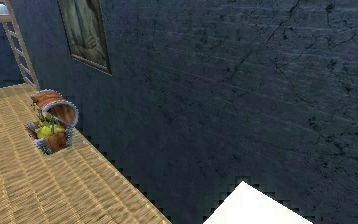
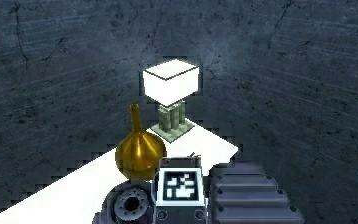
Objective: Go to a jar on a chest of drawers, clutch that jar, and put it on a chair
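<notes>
While beside lamp (image 2: pixel 170 95), golden vase (image 2: pixel 137 156) (upright).

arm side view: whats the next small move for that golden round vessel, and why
Probably ease the gripper out slightly toward the golden vessel: it stands on the white top just beyond the gripper, left of the lamp. Whether the gripper touches it cannot be told.

One table lamp (image 2: pixel 170 95) with a white shade stood on one white counter (image 2: pixel 72 190), and beside it stood one golden-brown vessel (image 2: pixel 137 152) with a thin neck. One white square with black marks (image 2: pixel 182 188) showed low down. One framed picture (image 1: pixel 85 32) hung on the wall. There was one white ladder-like frame (image 1: pixel 20 45), and one barrel-like container (image 1: pixel 55 120) lay on the floor.
</notes>
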You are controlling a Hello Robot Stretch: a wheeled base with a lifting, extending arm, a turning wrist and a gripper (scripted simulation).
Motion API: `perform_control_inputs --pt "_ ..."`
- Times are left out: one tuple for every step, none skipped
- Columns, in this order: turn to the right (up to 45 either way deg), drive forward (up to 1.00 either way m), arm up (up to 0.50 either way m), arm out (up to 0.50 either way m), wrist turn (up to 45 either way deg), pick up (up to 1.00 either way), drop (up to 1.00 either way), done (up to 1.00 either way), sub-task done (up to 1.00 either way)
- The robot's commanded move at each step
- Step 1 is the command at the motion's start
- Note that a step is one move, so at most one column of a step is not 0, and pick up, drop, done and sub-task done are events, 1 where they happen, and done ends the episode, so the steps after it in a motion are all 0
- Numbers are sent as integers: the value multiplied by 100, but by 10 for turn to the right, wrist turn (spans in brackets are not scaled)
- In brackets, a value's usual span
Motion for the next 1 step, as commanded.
perform_control_inputs --pt "0 0 0 16 0 0 0 0 0"
